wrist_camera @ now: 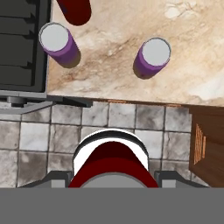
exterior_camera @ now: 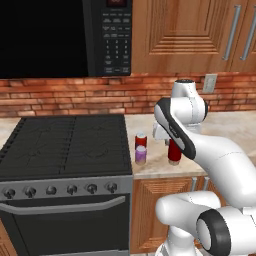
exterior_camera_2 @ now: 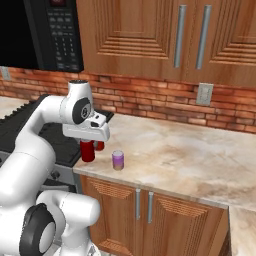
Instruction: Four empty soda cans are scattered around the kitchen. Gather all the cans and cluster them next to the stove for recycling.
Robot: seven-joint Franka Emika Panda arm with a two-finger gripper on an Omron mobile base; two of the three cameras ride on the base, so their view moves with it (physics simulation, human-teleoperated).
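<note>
Now | claw (wrist_camera: 113,175) gripping red can (wrist_camera: 113,162) | two purple cans (wrist_camera: 151,57) on counter (wrist_camera: 131,70)

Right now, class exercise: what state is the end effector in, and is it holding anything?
End effector: closed on a red soda can.

White arm (exterior_camera: 210,150) rising from the base, bending forward over the counter's front edge, wrist pointing straight down, gripper (wrist_camera: 113,177) closing its two dark fingers around a red can (wrist_camera: 113,164), holding it upright
</note>
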